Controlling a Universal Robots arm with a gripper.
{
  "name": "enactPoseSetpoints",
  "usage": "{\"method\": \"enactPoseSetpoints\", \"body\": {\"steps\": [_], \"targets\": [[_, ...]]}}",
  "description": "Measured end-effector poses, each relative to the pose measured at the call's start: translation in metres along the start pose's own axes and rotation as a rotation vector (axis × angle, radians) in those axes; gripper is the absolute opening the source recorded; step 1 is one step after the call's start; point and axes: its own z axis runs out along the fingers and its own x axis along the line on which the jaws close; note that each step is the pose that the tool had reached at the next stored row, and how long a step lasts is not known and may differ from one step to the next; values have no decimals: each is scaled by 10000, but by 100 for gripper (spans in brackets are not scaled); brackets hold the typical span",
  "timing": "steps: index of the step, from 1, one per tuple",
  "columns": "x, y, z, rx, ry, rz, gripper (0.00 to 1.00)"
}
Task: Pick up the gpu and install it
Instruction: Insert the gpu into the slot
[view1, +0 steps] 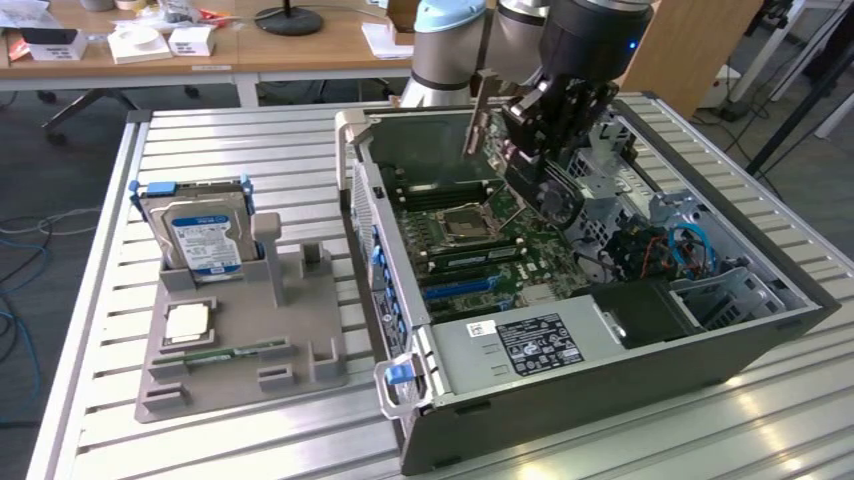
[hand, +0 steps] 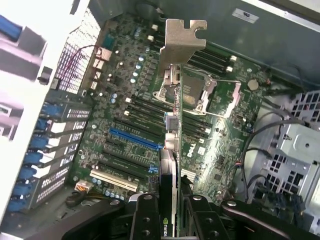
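Observation:
My gripper (view1: 541, 150) hangs over the open computer case (view1: 601, 380), shut on the gpu (view1: 523, 175). The card stands on edge, its silver metal bracket (view1: 475, 118) sticking out toward the back of the case. In the wrist view the gpu (hand: 171, 150) runs edge-on between my black fingers (hand: 145, 220), and its bracket (hand: 182, 37) is at the far end. The gripper (hand: 171, 222) holds it above the motherboard (hand: 125, 100), close to the blue slot (hand: 135, 140). The card is not touching the board.
A grey fixture (view1: 240, 345) on the slatted table at the exterior view's left holds a hard drive (view1: 207, 235), a small square chip (view1: 187, 320) and a green RAM stick (view1: 227, 352). Cables (view1: 681, 250), a drive cage (view1: 727, 295) and the CPU socket (view1: 467, 222) crowd the case.

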Motion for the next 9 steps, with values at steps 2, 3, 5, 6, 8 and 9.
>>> {"method": "enactPoseSetpoints", "body": {"steps": [2,3,5,6,8,9], "targets": [[0,0,3,-6,14,-277,26],[0,1,6,-10,20,-406,26],[-1,2,10,-15,33,-669,26],[-1,2,11,-17,41,-811,26],[-1,2,13,-24,57,-1137,26],[-1,2,14,-27,67,-1312,26]]}}
